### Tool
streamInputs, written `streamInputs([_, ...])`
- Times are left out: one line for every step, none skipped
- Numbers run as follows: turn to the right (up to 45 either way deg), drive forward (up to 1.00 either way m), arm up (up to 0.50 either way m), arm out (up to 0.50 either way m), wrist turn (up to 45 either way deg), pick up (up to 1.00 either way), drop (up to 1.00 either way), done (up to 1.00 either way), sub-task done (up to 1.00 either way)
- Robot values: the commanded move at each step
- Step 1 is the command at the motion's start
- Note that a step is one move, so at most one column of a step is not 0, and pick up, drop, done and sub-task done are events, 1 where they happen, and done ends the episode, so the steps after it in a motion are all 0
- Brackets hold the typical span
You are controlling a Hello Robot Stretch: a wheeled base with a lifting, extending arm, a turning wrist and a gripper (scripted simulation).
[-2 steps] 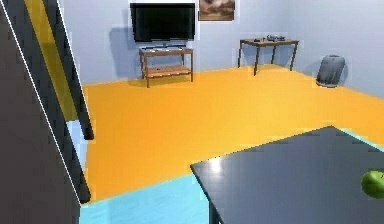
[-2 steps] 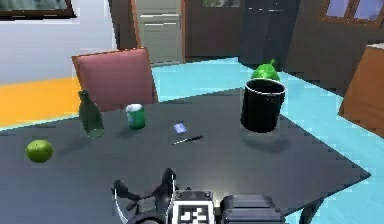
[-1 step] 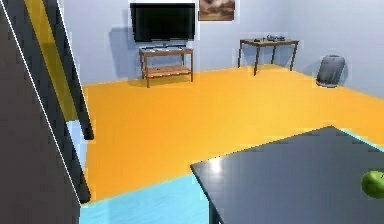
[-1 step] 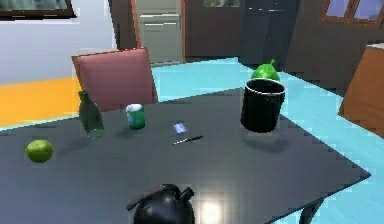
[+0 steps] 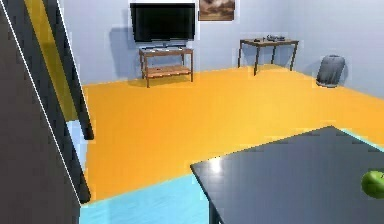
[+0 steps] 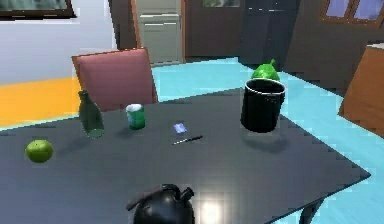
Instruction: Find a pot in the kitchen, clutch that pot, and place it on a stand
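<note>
Several things are sitting spread well apart across the dark counter point(image 6: 300, 170), so each is likely offering free reach. The black pot point(image 6: 263, 108) is showing upright near the counter's far right side, mouth facing up. A green blob point(image 6: 265, 72) is rising at its rim; whether it is lying inside or behind, I cannot tell. A green bottle point(image 6: 90, 115) and a cup point(image 6: 135, 117) are standing upright near each other, their contents hidden. An apple point(image 6: 39, 150) is resting at the left. Whether the hand is gripping anything, I cannot tell. A stand point(image 5: 166, 62) is carrying a television point(image 5: 163, 21) by the far wall, and I am judging it the likely drop-off.
</note>
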Motion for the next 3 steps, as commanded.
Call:
streamInputs([0.0, 0.00, 0.10, 0.00, 0.0, 0.00, 0.00, 0.00, 0.00])
streamInputs([-30.0, 0.00, 0.00, 0.00, 0.0, 0.00, 0.00, 0.00, 0.00])
streamInputs([0.0, 0.90, 0.00, 0.00, 0.0, 0.00, 0.00, 0.00, 0.00])
